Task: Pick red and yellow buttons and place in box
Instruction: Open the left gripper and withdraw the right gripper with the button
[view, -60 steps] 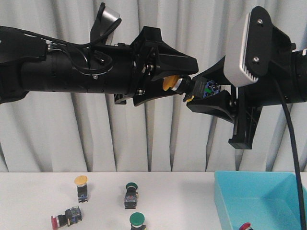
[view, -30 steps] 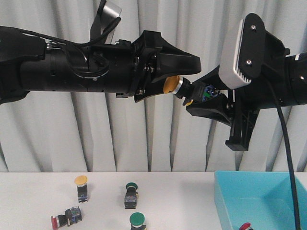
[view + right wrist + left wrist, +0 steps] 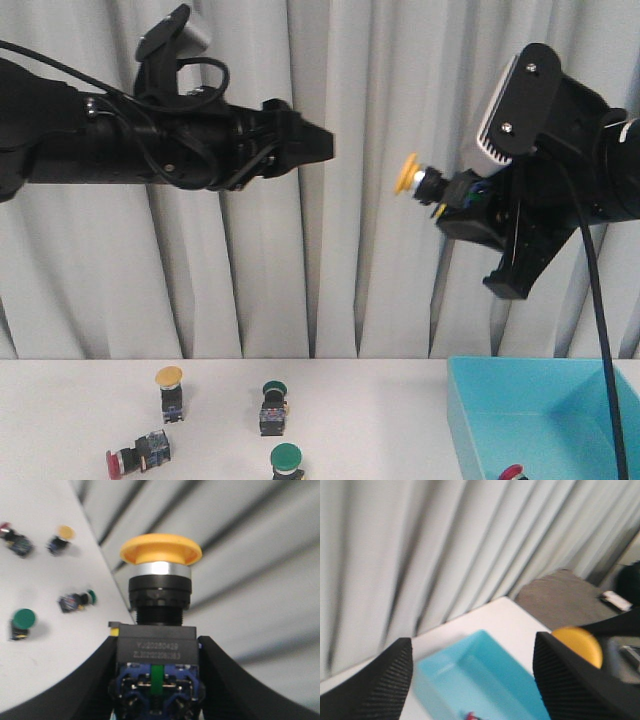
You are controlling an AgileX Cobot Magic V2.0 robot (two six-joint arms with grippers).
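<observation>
A yellow button [image 3: 411, 175] hangs high in the air, its dark body clamped in my right gripper [image 3: 452, 192], which is shut on it. The right wrist view shows its yellow cap [image 3: 161, 549] above the fingers [image 3: 100, 680]. My left gripper [image 3: 322, 145] is open and empty, well to the left of that button, its pads [image 3: 385, 680] wide apart high over the table. A turquoise box [image 3: 480, 400] sits at the table's right and holds a red button [image 3: 511, 471]. On the table stand another yellow button [image 3: 169, 380] and a red button [image 3: 122, 460] lying on its side.
Two green-capped switches are on the table, one [image 3: 273, 392] near the middle and one [image 3: 287, 458] closer to the front edge. A pale pleated curtain hangs behind the table. A grey couch [image 3: 560, 587] shows past the table's end in the left wrist view.
My left gripper has let go of the yellow button and pulled back to the left. My right gripper has moved slightly right, keeping the button.
</observation>
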